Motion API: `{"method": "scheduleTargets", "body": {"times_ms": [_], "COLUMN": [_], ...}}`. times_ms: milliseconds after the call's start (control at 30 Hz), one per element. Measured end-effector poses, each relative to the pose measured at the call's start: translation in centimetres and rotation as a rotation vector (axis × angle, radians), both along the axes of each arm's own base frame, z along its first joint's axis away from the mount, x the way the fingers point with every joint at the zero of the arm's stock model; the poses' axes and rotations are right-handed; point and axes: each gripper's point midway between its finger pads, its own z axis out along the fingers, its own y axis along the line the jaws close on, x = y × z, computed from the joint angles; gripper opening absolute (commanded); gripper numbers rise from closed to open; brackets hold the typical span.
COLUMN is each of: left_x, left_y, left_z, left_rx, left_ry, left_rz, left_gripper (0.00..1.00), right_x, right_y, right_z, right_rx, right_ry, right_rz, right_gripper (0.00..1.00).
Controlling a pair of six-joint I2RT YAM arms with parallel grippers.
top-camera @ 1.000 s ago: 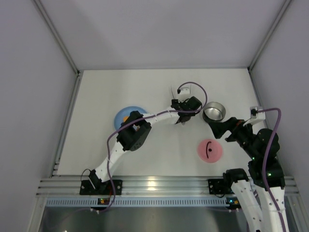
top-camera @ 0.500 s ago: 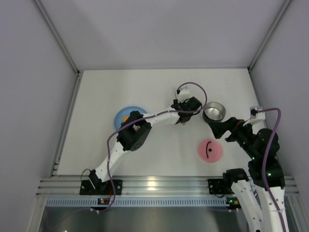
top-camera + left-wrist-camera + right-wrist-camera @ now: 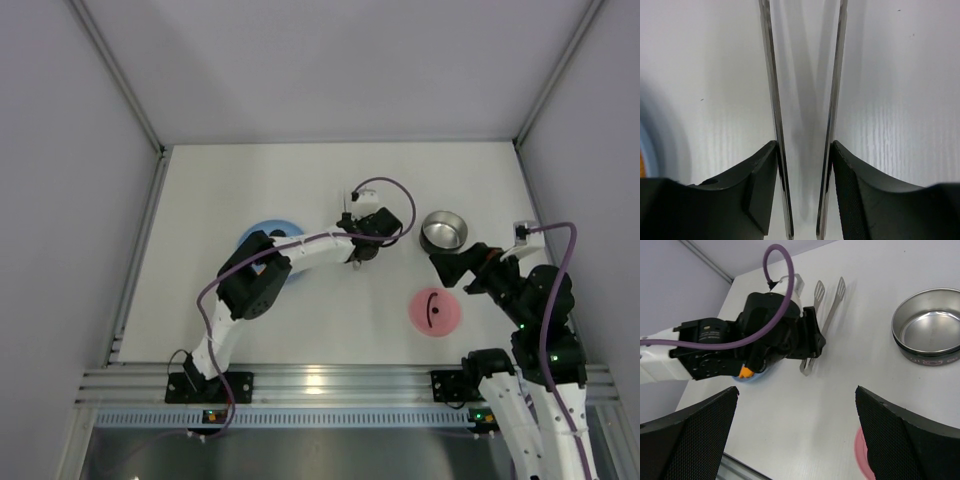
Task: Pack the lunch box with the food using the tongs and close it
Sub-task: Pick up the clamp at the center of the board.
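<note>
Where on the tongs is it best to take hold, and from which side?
Grip the tongs across both arms near the joined end, from above, one finger outside each, as the left tool does: the arms lie side by side, so squeezing closes them.

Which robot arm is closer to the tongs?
Left. The left end effector is clamped around the tongs; the right end effector hangs open near the bowl, apart from them.
</note>
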Motion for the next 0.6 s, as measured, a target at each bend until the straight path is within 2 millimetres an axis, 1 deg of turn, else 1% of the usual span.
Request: {"method": "scheduleTargets", "body": {"times_ms": [67,133,233,333,433,600], "left_x": [-0.8,-1.5,-2.1,-2.7,-3.1,-4.1], "left_y": [1.0,2.0,2.9,3.7,4.4,5.6], "left_z": [1.0,2.5,4.8,6.5,7.0,7.0], "left_rx": [0.007,0.006,-0.013,-0.027,-0.027,-0.006], "left_ry": [0.003,-0.003,-0.025,-0.041,-0.045,-0.030], "left_rz": [-0.008,-0.014,-0.022,-0.027,-0.032,-0.034], "left_gripper": [0.51,0.50,0.50,0.50,0.50,0.51], "right_x": [0.1,0.2,0.4,0.5,0.6,0.8], "right_y": [0.1,0.2,0.3,0.3,0.4,0.4], "right_z": [-0.4,-0.9,-1.5,-1.6,-1.6,-2.0], "right_rx": [0.002,0.008,0.012,0.017,0.017,0.017], "right_ry": [0.009,0.025,0.045,0.052,0.051,0.065], "right_rz": [0.002,0.005,0.009,0.010,0.011,0.012], "right_gripper": [0.99,1.00,0.99,1.00,1.00,0.99]}}
